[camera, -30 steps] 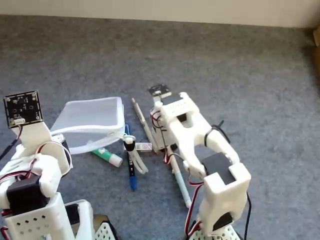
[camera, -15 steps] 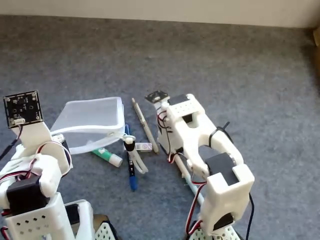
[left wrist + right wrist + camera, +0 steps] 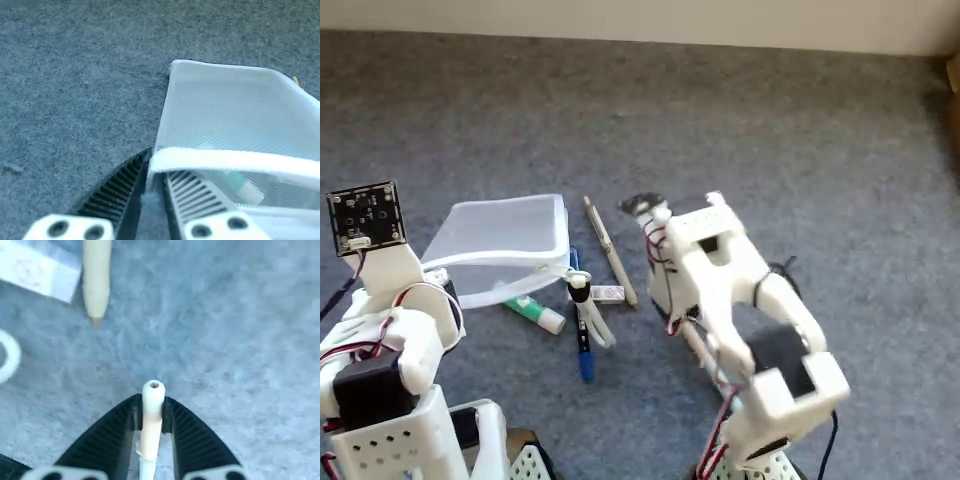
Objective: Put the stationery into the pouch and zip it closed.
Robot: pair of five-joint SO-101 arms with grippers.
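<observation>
Nearby, beige pencil [image 3: 96,275] beside white eraser [image 3: 35,267].

A grey carpeted table [image 3: 800,130] (its nap coarse and flecked) runs back to a pale strip [image 3: 620,20], with something brown [image 3: 955,100] at its right edge.

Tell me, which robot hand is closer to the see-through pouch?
Left. The left gripper grips the pouch by its rim; the right gripper sits apart from it, holding a white pen.
</observation>
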